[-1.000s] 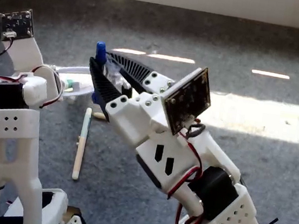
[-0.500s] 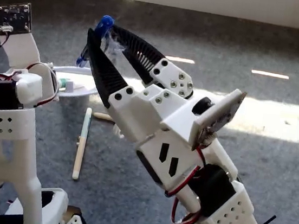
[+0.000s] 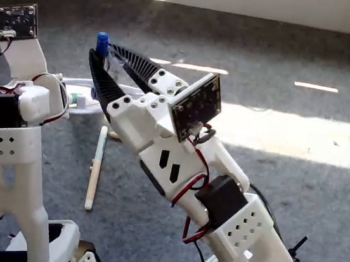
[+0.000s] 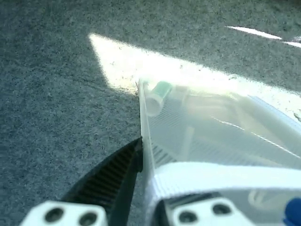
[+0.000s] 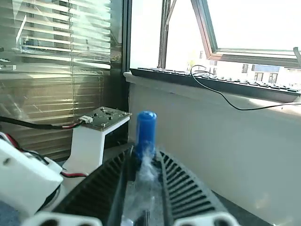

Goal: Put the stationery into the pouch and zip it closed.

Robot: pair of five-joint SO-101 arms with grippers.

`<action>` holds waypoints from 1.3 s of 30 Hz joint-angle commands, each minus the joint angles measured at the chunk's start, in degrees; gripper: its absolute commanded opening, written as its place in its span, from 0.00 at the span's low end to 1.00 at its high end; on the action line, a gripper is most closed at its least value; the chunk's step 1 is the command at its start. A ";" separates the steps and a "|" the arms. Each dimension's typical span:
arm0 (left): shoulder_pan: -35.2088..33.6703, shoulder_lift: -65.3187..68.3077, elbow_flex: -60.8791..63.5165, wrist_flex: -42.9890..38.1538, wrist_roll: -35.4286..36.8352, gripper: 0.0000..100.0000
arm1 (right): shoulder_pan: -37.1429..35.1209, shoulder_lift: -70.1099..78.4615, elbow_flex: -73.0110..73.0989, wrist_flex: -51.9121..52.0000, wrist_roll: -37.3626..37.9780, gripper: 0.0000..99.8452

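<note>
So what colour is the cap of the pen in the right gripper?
Blue; the cap shows best in the right wrist view.

The pouch (image 4: 211, 136) is cut off at the edge, its contents blurred. The right pincer (image 5: 145, 157) hides the pen's (image 5: 146, 127) lower part.

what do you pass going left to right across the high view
left arm → blue-capped pen → right arm's camera board → sunlit patch of carpet

This is looking like a carpeted office room. Sunlight (image 3: 302, 137) is falling across grey carpet (image 3: 299, 57); blinds (image 5: 56, 47) are hanging beside a window (image 5: 254, 23).
</note>
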 commanded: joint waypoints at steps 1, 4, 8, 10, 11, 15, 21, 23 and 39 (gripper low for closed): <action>1.19 -0.13 -1.19 -0.35 -0.53 0.01 | -0.04 -0.22 2.68 -6.90 -0.09 0.01; 1.19 -0.13 -1.10 -0.18 -0.62 0.01 | -0.04 -0.22 7.60 -13.05 -0.09 0.01; 1.19 -0.22 -0.57 -0.18 -0.62 0.01 | 0.13 -0.22 13.76 -16.04 0.00 0.01; 1.19 -0.22 0.31 -0.44 -0.62 0.01 | 0.13 -0.22 16.31 -17.45 2.46 0.01; 1.19 -0.22 0.57 -0.44 -0.70 0.01 | -0.04 -0.22 17.54 -18.33 4.40 0.01; 1.01 -0.22 1.01 -0.53 -0.70 0.01 | -0.40 -0.66 22.90 -22.02 10.02 0.01; 0.84 -0.31 2.59 -0.53 -0.70 0.01 | -0.40 -6.29 28.97 -22.81 10.46 0.02; 0.84 -0.31 2.95 -0.62 -0.70 0.01 | -0.31 -8.31 30.20 -22.81 10.46 0.02; -2.24 -0.31 2.95 -0.88 -0.70 0.01 | 1.54 -20.18 28.26 -7.96 10.37 0.20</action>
